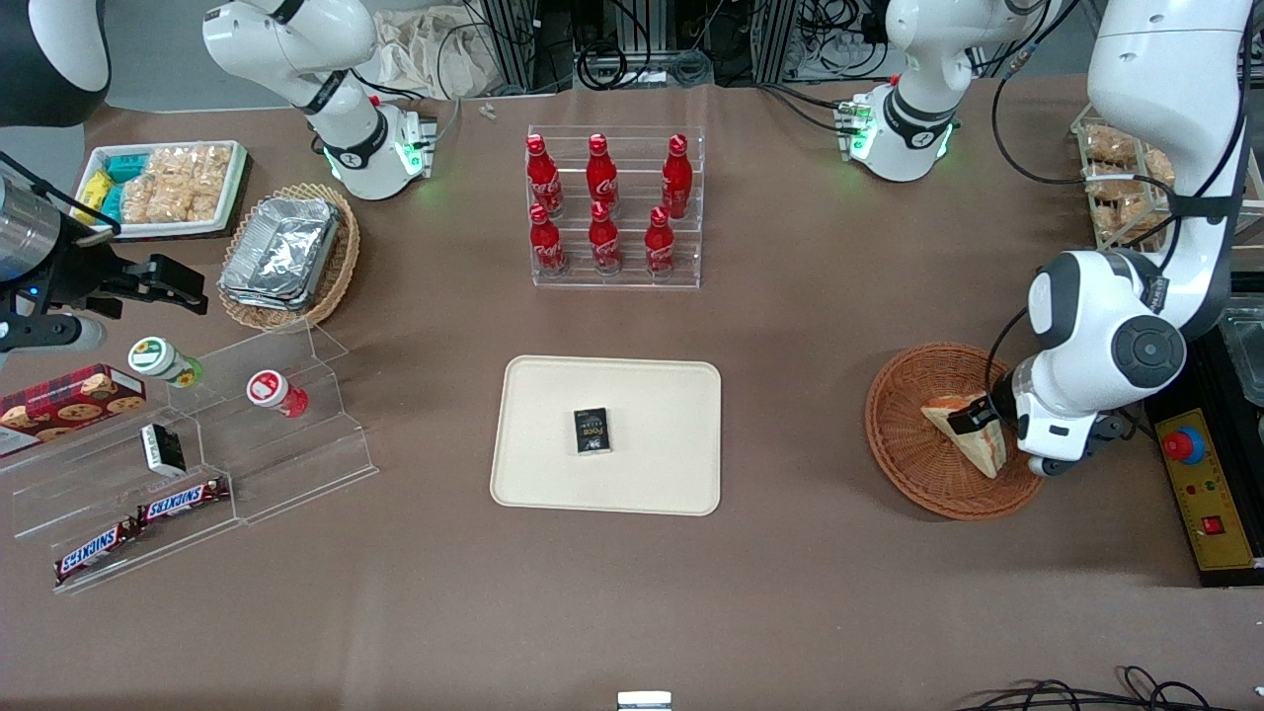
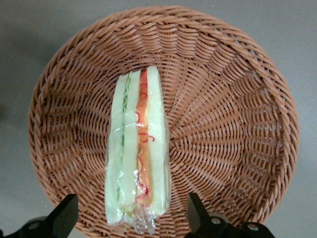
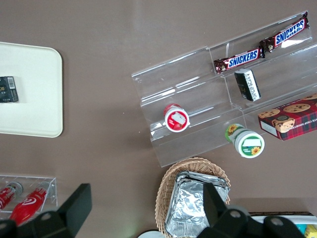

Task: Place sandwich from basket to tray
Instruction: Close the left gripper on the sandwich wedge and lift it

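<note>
A brown table (image 1: pixel 790 592) carries the scene. The sandwich (image 2: pixel 137 153) is seen lying in the basket (image 2: pixel 233 124), its filling edge turned up. The gripper (image 2: pixel 133 218) is held just above it, fingers (image 2: pixel 64 215) spread to either side, not touching. The tray (image 1: pixel 553 464), with a small dark box (image 1: pixel 592 431) on it, is set well apart.

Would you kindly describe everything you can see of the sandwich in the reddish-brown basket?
The sandwich is a triangular wedge of pale bread in clear wrap, with green and red-orange filling layers showing along its cut edge. It rests inside the round wicker basket, near the working arm's end of the table. The gripper hovers over it, fingers open on either side, not touching it.
</note>
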Tool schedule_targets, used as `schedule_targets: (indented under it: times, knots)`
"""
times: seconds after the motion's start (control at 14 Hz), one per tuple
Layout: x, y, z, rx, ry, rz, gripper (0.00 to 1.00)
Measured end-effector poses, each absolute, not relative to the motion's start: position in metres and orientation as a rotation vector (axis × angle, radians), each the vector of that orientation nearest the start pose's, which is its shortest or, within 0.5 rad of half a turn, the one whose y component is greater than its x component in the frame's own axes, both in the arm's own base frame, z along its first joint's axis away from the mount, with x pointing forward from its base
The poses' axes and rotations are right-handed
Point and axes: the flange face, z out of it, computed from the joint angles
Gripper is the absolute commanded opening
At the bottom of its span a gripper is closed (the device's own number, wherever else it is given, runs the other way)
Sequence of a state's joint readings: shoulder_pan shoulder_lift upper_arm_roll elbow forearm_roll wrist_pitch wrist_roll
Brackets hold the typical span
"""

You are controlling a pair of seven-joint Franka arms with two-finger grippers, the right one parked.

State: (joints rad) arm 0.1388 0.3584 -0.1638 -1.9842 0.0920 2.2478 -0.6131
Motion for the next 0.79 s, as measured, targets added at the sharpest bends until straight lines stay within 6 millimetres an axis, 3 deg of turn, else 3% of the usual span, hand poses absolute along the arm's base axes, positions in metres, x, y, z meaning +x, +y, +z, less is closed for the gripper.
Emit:
schedule_targets:
  times: [0.29, 0.43, 0.5, 0.57, 0.79]
  knots:
    - [0.598, -0.010, 0.251, -2.995, -0.862, 0.117, 0.95]
    - [0.600, -0.011, 0.240, -2.998, -0.876, 0.111, 0.53]
    - [0.601, -0.012, 0.236, -3.002, -0.879, 0.101, 0.24]
    - [0.601, -0.013, 0.234, -3.005, -0.879, 0.096, 0.02]
    - [0.604, -0.016, 0.240, -3.013, -0.873, 0.074, 0.00]
